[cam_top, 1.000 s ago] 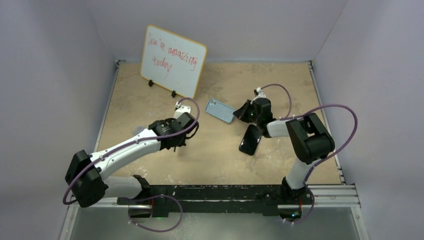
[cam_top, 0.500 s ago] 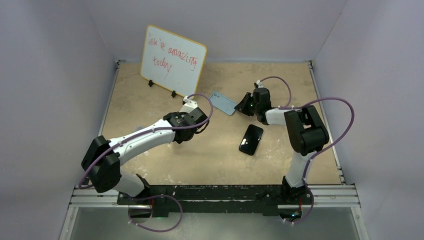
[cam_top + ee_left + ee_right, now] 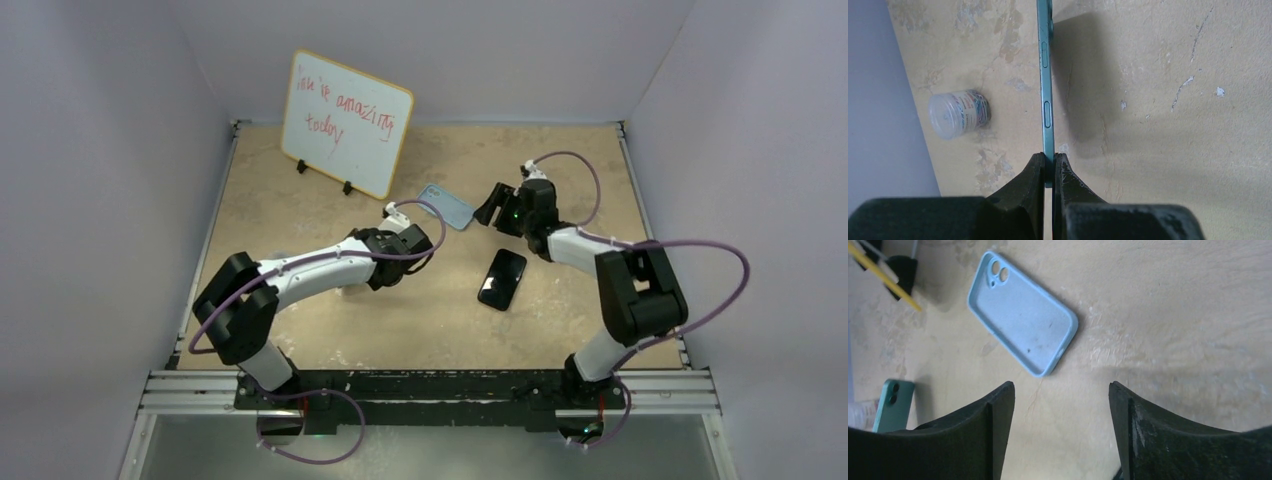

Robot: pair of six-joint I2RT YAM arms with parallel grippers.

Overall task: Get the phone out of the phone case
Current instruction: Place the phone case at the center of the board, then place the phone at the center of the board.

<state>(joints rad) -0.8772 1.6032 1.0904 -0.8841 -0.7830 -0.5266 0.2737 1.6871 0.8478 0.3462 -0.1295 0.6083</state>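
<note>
My left gripper [image 3: 1048, 160] is shut on the bottom edge of a teal phone [image 3: 1047, 90], which I see edge-on in the left wrist view. The right wrist view shows that same teal phone [image 3: 893, 405] at its lower left. The light blue phone case [image 3: 447, 206] lies empty on the table, hollow side up, its camera cut-outs visible [image 3: 1023, 315]. Just to the right of the case, my right gripper [image 3: 492, 205] stands open with nothing between its fingers [image 3: 1061, 390].
A black phone [image 3: 502, 279] lies flat below the right gripper. A whiteboard [image 3: 345, 122] stands at the back left. A small clear jar [image 3: 959, 113] sits on the table beside the held phone. Grey walls enclose the table [image 3: 560, 160].
The right gripper carried the blue case toward the back, let it go and opened. The left gripper tilted almost in place, still shut on the teal phone.
</note>
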